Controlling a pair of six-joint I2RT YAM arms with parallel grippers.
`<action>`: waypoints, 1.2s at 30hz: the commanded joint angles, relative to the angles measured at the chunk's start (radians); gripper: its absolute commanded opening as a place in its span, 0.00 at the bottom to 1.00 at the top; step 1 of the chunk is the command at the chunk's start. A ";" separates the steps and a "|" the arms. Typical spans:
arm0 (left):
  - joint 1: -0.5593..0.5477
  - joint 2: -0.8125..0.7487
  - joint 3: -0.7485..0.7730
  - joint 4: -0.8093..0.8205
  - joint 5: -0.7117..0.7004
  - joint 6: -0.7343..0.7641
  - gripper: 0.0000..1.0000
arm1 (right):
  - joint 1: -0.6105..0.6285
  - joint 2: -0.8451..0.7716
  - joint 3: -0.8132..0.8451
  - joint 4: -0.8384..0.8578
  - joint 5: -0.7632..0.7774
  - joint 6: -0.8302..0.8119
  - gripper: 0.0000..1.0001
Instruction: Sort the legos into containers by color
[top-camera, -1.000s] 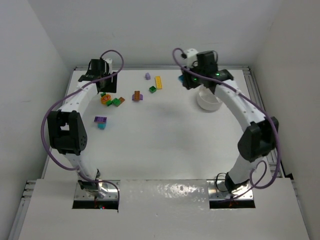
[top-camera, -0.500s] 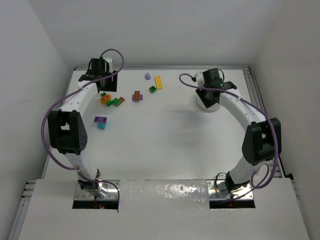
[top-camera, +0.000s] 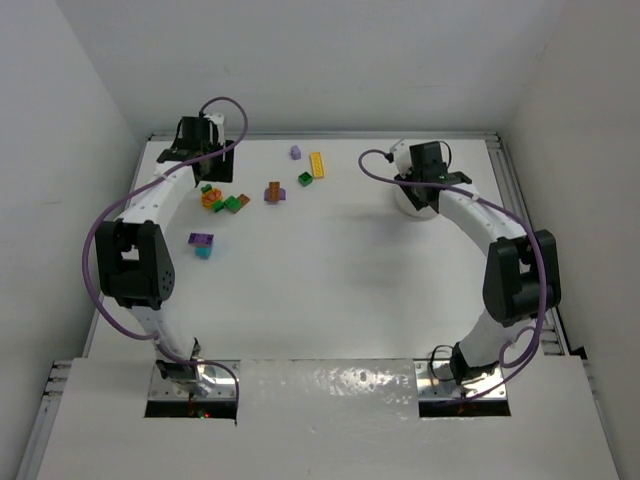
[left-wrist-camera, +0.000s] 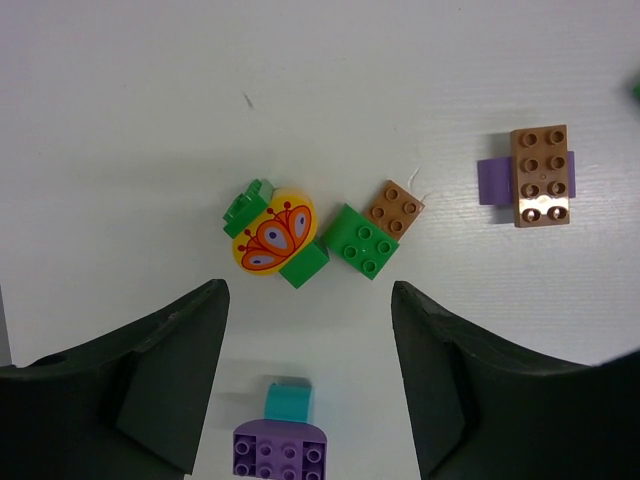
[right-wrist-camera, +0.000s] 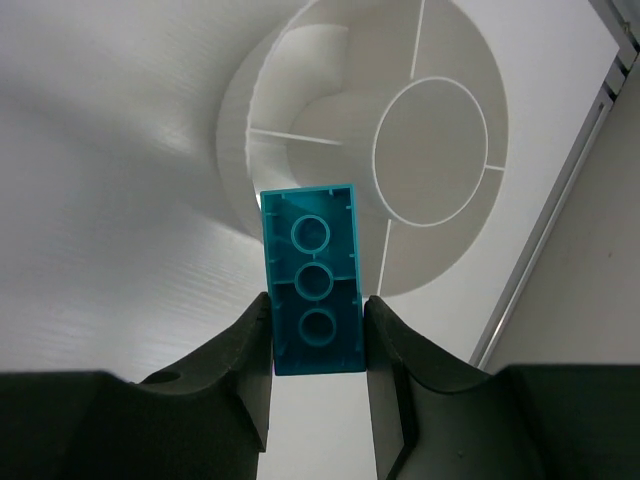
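Note:
My right gripper (right-wrist-camera: 317, 310) is shut on a teal lego (right-wrist-camera: 315, 280), held on end above the near rim of the white divided dish (right-wrist-camera: 250, 110). From above, the right gripper (top-camera: 420, 180) covers most of the dish (top-camera: 415, 210). My left gripper (left-wrist-camera: 310, 295) hangs open over loose legos: a yellow butterfly piece on green (left-wrist-camera: 273, 232), a green brick (left-wrist-camera: 360, 240) joined to a small brown one (left-wrist-camera: 397, 208), and brown on purple (left-wrist-camera: 540, 175). A teal piece (left-wrist-camera: 288, 402) and a purple one (left-wrist-camera: 280, 452) lie between its fingers, below the tips, untouched.
Further legos lie along the back: a small purple one (top-camera: 296, 152), a long yellow one (top-camera: 317, 164) and a green one (top-camera: 305, 179). The table's raised rail (top-camera: 497, 150) runs close behind and right of the dish. White walls enclose the table.
The right arm has swung from behind and left of the dish to directly over it, still holding the teal lego. The left arm and the loose legos have not moved.

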 joint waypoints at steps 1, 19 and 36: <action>0.014 -0.018 -0.004 0.035 -0.019 0.004 0.64 | -0.004 -0.002 0.052 0.052 -0.018 -0.019 0.00; 0.012 -0.021 -0.016 0.041 -0.041 0.015 0.64 | -0.030 0.056 0.063 0.088 -0.047 -0.126 0.09; 0.012 -0.021 -0.011 0.044 -0.056 0.026 0.65 | -0.032 0.047 0.095 0.071 -0.047 -0.096 0.47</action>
